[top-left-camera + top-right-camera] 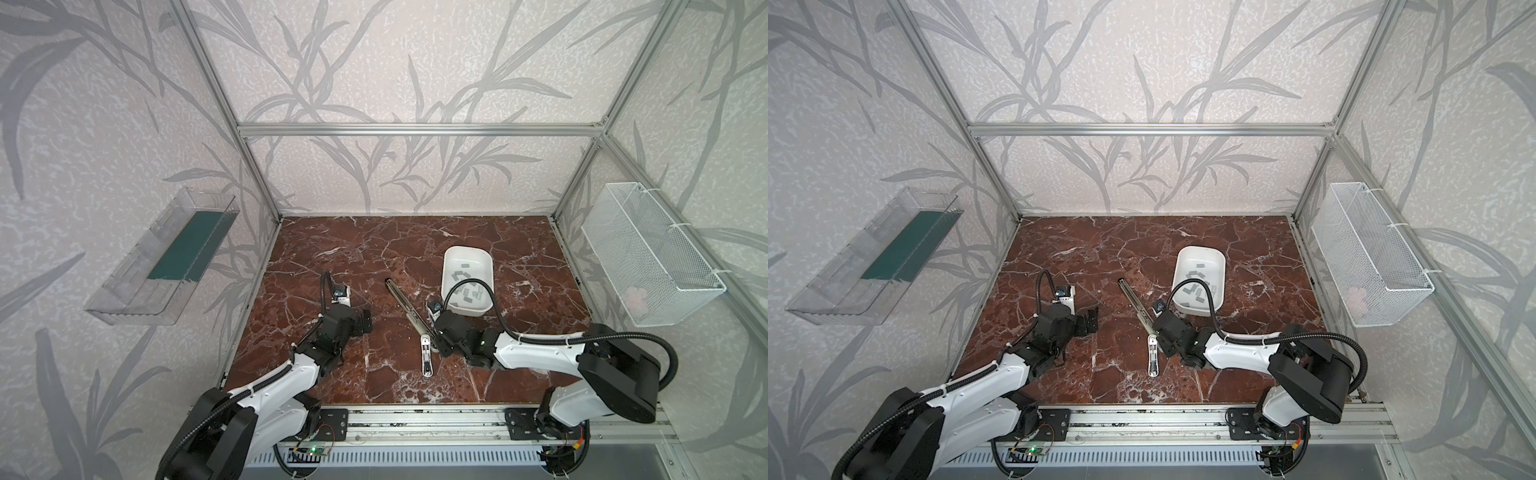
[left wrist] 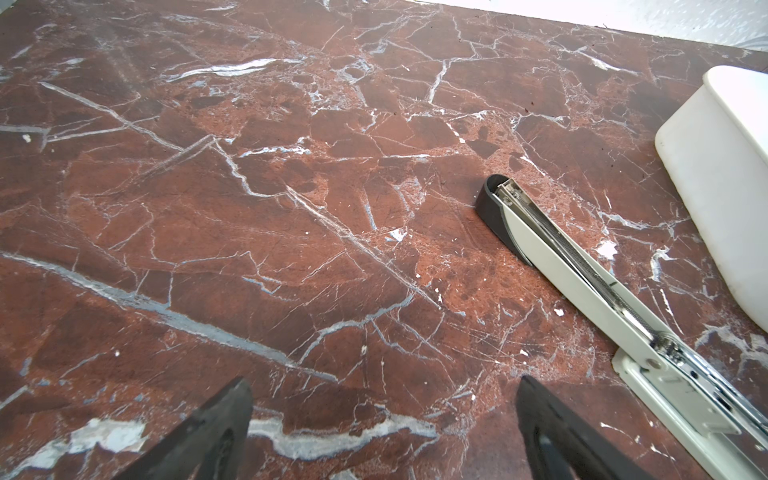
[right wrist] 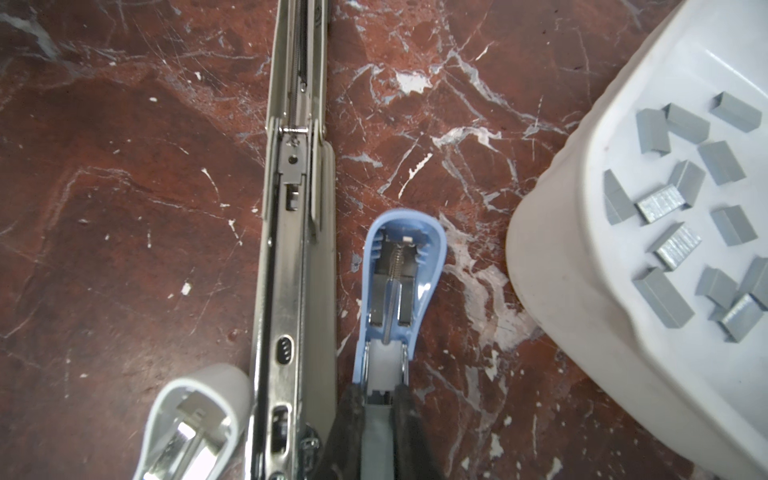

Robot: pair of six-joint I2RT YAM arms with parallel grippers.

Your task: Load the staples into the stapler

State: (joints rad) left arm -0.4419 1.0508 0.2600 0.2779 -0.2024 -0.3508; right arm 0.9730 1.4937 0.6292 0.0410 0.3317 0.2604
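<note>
Loosely scattered, the staples [image 3: 681, 216] lie as short grey strips on the floor of the white tub [image 3: 548, 257], which stands right of centre on the red marble table [image 3: 124, 208] in both top views. Just beside the tub the blue stapler [image 3: 399, 270] is flipped open with its spring exposed, and the right gripper [image 3: 379, 395] is clamped tight on its near end. Alongside it the long stapler [image 3: 295, 249] lies opened flat, with a small white stapler [image 3: 195, 415] on its far side. Well apart, the left gripper [image 2: 384, 415] hovers over marble, jaws spread wide, holding nothing
</note>
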